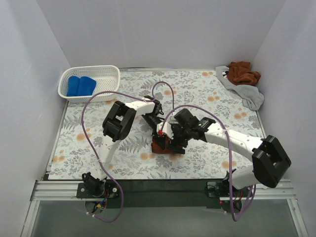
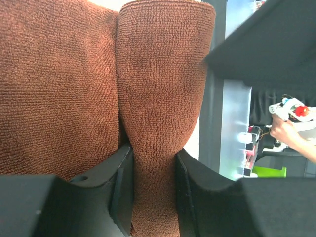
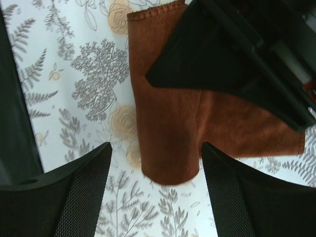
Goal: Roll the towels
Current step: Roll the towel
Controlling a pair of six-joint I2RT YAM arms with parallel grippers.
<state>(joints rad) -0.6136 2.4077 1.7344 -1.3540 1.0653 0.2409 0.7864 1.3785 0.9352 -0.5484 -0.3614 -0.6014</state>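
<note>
— Any lettering you can read from where you sit?
— None at all. The rust-brown towel (image 2: pixel 163 89) pinched between the fingers of my left claw (image 2: pixel 154 158) shows only plain pile.
— And under the other one?
— Beneath my spread right claw (image 3: pixel 155 148) the worktop (image 3: pixel 74 59) carries a print of ferns and flowers, no words or numbers. The grey towel (image 1: pixel 249 96), far beyond my right claw, is too small to make out any mark.

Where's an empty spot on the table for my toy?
Bare table runs along the back, between basket and towel heap. The near-left corner beside the left arm is bare too. Crowded middle: left gripper and right gripper at the brown towel.
</note>
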